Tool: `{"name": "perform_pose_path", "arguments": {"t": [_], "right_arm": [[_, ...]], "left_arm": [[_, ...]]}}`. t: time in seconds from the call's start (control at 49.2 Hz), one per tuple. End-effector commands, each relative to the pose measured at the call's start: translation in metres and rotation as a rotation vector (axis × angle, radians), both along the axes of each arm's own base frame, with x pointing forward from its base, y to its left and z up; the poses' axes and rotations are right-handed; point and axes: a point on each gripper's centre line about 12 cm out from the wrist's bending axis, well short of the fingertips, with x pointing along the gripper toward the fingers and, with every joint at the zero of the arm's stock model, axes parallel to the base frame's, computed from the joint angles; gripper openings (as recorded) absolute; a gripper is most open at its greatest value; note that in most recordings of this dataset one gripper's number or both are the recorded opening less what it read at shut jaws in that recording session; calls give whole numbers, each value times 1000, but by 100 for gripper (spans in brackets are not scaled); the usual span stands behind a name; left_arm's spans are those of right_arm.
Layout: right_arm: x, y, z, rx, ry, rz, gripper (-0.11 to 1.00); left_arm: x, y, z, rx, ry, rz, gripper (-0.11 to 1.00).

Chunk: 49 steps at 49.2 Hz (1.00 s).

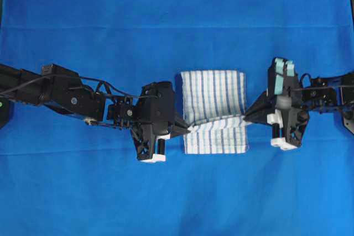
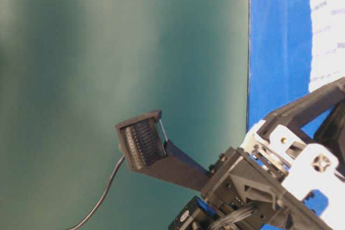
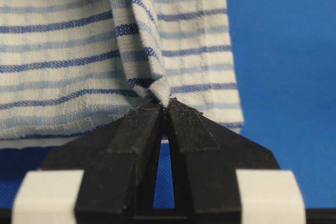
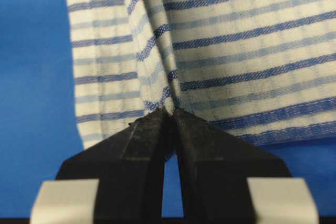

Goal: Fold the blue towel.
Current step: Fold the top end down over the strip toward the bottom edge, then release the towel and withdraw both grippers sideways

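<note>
Blue towel, white woven cloth with blue stripes (image 1: 214, 109) | we see it mid-counter (image 1: 166, 203), partly folded | left end effector (image 1: 186, 130) and right end effector (image 1: 247, 115) each pinch an edge.

you see the blue towel (image 3: 68, 51) as a coarse woven cloth, matt, its white ground and blue stripes showing a pebbled weave and stitched hems. the table covering (image 1: 166, 9) under it looks like smooth, matt blue fabric. your left gripper (image 3: 165, 109) and right gripper (image 4: 170, 113) have matt black plastic fingers with rough, grainy tip faces.
</note>
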Motion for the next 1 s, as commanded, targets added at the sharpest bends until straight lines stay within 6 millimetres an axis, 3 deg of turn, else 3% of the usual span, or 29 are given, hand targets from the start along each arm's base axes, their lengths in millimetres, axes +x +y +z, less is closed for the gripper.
{"name": "perform_pose_path", "arguments": {"t": [0.0,0.61,0.65,0.752,0.874,0.915,0.976], "right_arm": [[3,4,1,9,-1,4,7],[10,15,-5,11,32,37,8],[11,15,-5,12,30,37,8],[16,18,0,14,14,46,9],[21,21,11,16,-19,59,43],[21,22,16,18,-28,61,55],[20,22,25,20,-47,68,67]], "left_arm": [[1,-10,14,-6,-19,-22,1],[6,-10,17,-6,-19,-21,2],[6,-10,18,-4,-24,-22,4],[6,-10,21,-6,-29,-21,27],[4,-10,28,-3,-28,-25,63],[2,-10,32,1,-26,-28,67],[0,-10,40,3,-27,-30,64]]}}
